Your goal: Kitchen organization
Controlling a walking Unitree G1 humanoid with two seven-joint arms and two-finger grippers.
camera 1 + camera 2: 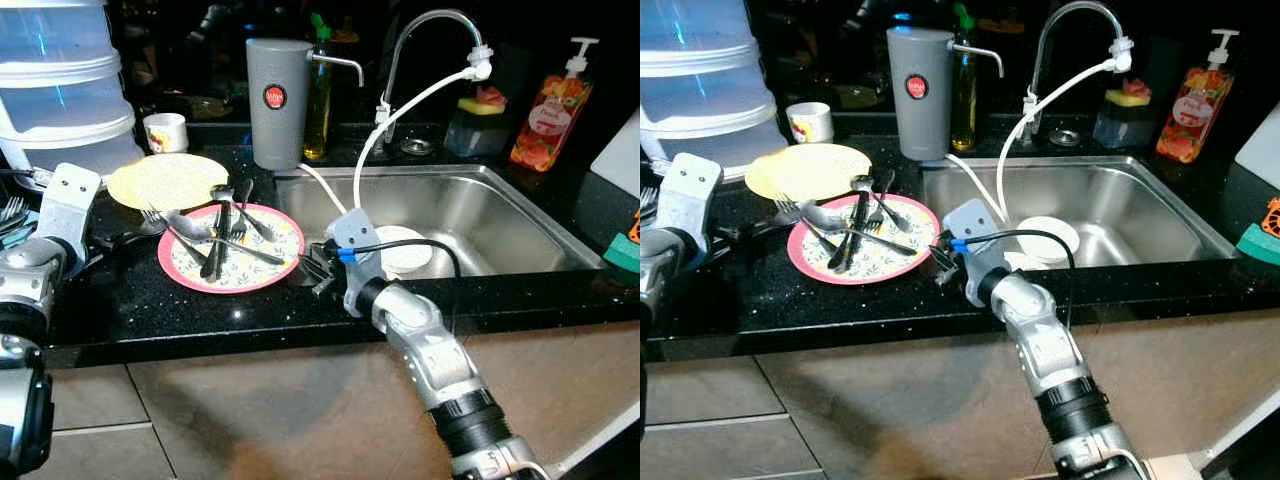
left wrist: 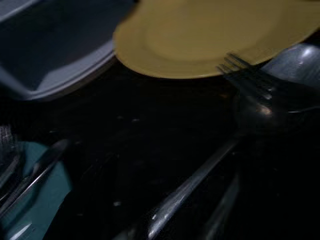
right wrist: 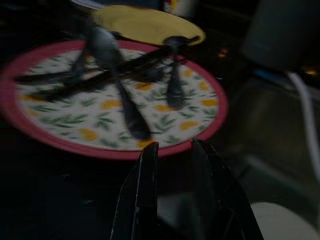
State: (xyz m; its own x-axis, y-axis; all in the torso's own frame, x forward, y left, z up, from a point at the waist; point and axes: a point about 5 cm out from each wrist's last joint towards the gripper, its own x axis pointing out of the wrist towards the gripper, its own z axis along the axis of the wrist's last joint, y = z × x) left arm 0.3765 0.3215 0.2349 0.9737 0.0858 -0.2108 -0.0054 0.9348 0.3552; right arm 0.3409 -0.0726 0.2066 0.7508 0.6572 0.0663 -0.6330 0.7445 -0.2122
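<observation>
A pink-rimmed flowered plate lies on the black counter left of the sink, with several dark forks and spoons crossed on it. Behind it lies a yellow plate. My right gripper hovers low at the pink plate's right rim. In the right wrist view its fingers stand open, nothing between them, pointing at the plate's near edge. My left arm reaches in over the counter left of the plates. The left wrist view looks at the yellow plate and a fork.
A steel sink holds a white bowl under a faucet with a white hose. A grey jug, oil bottle, soap bottle, white cup and stacked clear tubs line the back.
</observation>
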